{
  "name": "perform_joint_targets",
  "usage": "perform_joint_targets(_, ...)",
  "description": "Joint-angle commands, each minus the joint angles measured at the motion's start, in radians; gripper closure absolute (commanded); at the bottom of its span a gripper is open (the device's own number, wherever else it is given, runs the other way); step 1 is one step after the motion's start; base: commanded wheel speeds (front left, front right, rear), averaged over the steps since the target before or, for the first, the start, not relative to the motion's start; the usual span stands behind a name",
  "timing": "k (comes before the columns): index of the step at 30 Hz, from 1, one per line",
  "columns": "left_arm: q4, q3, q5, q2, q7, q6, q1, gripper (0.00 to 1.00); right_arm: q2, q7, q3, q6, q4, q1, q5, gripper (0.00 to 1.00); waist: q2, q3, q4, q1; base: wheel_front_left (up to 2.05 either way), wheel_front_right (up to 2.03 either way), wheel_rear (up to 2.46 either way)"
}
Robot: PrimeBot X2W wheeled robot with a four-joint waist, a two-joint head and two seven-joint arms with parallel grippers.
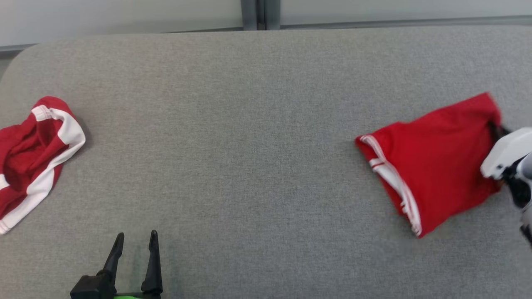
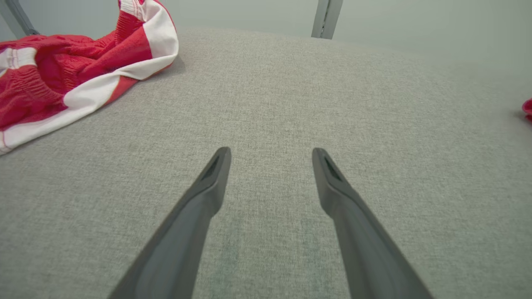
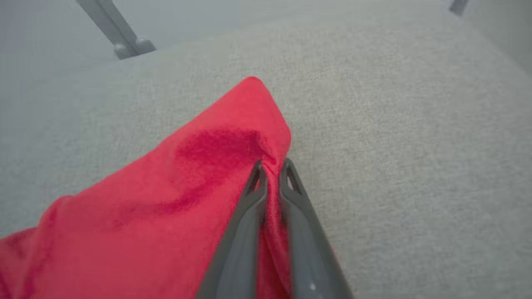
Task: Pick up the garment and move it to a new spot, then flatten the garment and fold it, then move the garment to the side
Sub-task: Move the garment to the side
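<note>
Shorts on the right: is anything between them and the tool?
No. The right tool is shut on an edge of the shorts, pinching the cloth. Nothing visible sits in the way.

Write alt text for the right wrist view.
The right gripper is shut on a fold of a red garment. The garment lies rumpled on a grey fabric surface, with a metal post at the upper left.
</note>
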Motion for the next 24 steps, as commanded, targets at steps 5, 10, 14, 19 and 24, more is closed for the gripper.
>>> perform_joint_targets(5,-0.024,0.016,0.026,0.012,-0.003,-0.008,-0.071,0.0,-0.127,-0.078,-0.086,-0.002,0.099,-0.181,-0.133,1.0,0.0,0.157,-0.066,-0.0001,0.0,0.0,0.0)
perform_joint_targets(10,-0.034,0.009,0.039,0.03,-0.003,-0.009,-0.117,0.0,-0.213,-0.116,-0.179,-0.002,0.203,-0.304,-0.264,1.0,0.0,0.244,-0.082,-0.0001,0.0,0.0,0.0)
perform_joint_targets(14,-0.028,0.007,0.038,0.041,-0.003,-0.009,-0.128,0.0,-0.24,-0.176,-0.255,-0.002,0.267,-0.364,-0.36,0.9,0.0,0.27,-0.087,-0.0001,0.0,0.0,0.0)
perform_joint_targets(19,-0.019,0.016,0.028,0.04,0.0,-0.008,-0.134,0.0,-0.225,-0.275,-0.337,-0.002,0.304,-0.397,-0.491,0.0,0.0,0.266,-0.097,-0.0001,0.0,0.0,0.0)
perform_joint_targets(24,-0.01,0.034,0.017,0.029,0.0,-0.008,-0.103,0.0,-0.147,-0.321,-0.441,-0.002,0.207,-0.351,-0.627,0.0,0.0,0.193,-0.108,-0.0001,0.0,0.0,0.0)
